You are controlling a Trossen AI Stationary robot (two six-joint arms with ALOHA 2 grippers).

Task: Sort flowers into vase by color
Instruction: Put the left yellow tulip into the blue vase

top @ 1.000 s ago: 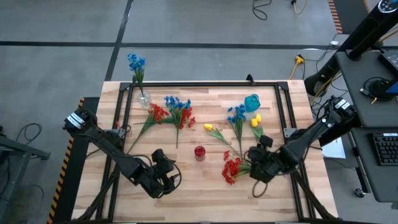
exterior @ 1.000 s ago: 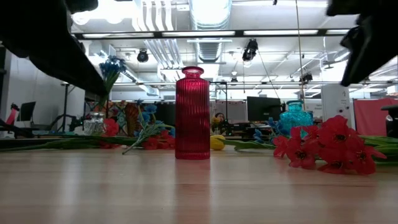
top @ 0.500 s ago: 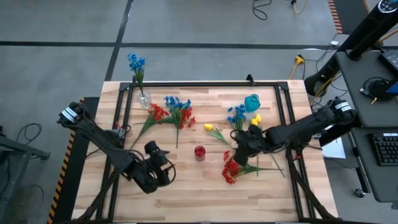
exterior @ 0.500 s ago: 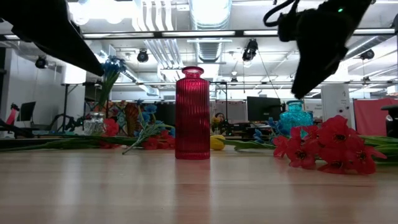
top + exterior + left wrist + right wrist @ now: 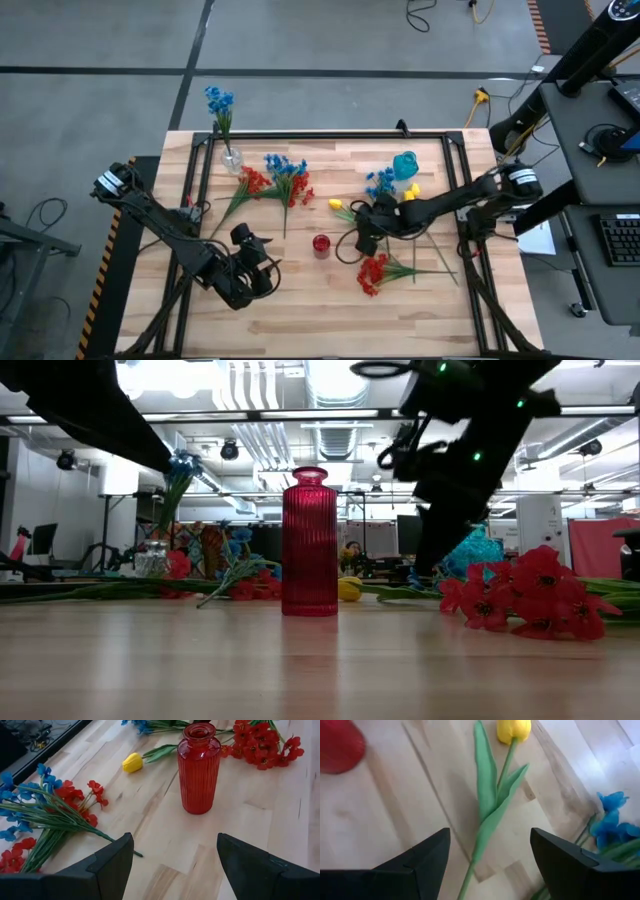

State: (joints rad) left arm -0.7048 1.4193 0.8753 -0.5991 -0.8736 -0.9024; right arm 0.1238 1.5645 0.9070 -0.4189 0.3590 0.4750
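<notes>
Left gripper (image 5: pixel 252 268) hangs low at the table's (image 5: pixel 300 320) near-left, fingers spread and empty, looking at the red vase (image 5: pixel 321 243) mid-table. Right of that vase, the right gripper (image 5: pixel 366 232) hovers with jaws wide over a yellow tulip (image 5: pixel 513 730) lying flat on its green stem, gripping nothing. Red flowers (image 5: pixel 372 272) lie just right again, blue ones (image 5: pixel 380 182) near the teal vase (image 5: pixel 405 164).

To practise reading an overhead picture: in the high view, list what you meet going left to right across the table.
Clear vase with blue flowers → left gripper → mixed red and blue sprigs → red vase → right gripper → red flowers → teal vase.
</notes>
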